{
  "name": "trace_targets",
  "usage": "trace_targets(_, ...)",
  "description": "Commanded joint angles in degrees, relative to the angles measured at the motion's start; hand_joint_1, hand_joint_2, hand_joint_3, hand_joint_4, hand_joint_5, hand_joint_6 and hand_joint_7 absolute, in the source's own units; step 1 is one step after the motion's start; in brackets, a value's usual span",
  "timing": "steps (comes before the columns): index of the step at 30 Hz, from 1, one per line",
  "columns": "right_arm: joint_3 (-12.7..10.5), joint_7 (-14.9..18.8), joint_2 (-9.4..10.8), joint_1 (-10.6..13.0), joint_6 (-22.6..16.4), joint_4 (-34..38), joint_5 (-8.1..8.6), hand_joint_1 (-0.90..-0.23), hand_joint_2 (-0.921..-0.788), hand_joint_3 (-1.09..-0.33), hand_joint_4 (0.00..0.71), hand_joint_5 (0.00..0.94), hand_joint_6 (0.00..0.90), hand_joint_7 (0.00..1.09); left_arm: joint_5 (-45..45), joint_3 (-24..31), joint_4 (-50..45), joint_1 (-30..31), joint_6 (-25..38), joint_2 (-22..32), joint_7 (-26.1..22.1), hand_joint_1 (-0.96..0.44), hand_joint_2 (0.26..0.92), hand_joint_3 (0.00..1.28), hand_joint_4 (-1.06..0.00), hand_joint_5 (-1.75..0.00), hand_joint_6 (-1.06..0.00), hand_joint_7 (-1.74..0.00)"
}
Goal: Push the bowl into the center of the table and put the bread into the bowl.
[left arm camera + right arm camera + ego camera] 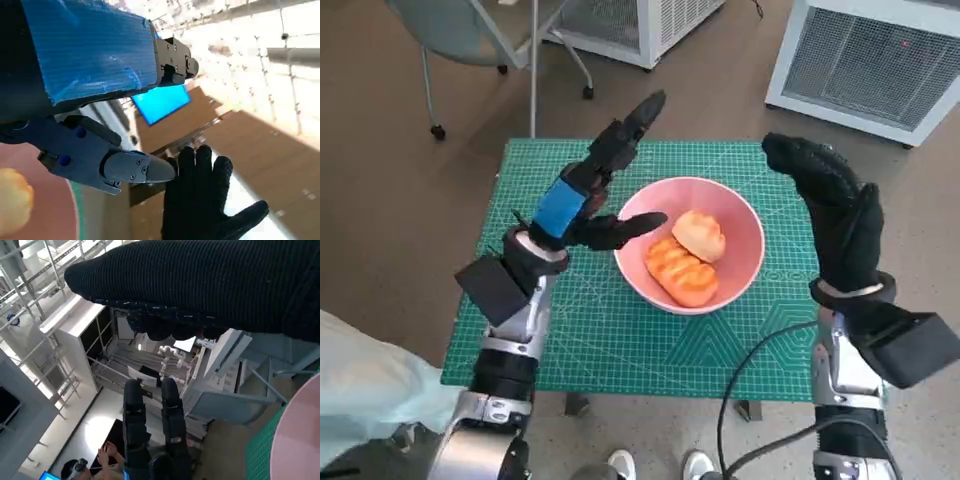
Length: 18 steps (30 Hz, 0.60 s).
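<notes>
Two pieces of bread (686, 259) lie inside the pink bowl (745, 236), which sits near the middle of the counter (620, 345). The left hand (588, 196) and right hand (832, 210) flank the bowl, fingers spread, holding nothing. Both steps look finished; next, likely just withdrawing.

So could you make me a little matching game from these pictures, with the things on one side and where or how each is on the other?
Things:
1. bread
2. pink bowl
3. left hand
4. right hand

States:
a. raised open, right of the bowl
b. on the green mat
c. inside the bowl
d. open, thumb at the bowl's left rim

Pairs: 1-c, 2-b, 3-d, 4-a
</notes>
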Motion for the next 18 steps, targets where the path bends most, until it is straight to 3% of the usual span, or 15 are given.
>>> trace_targets(1, -0.1, -0.1, -0.4, -0.2, 0.9, 0.1, -0.21, -0.710, -0.921, -0.765, 0.186, 0.006, -0.001, 0.52, -0.7, 0.9, 0.4, 0.6, -1.3, 0.0, 0.6, -0.60, 0.921, 0.38, -0.09, -0.03, -0.18, -0.06)
trace_targets(18, 0.2, 0.3, 0.1, -1.9, 2.0, 1.4, 0.71, -0.715, -0.921, -0.741, 0.182, 0.003, -0.001, 0.51, -1.1, 2.1, -1.2, 2.4, -1.0, -0.9, 2.3, -0.62, 0.921, 0.39, -0.11, -0.03, -0.19, -0.07)
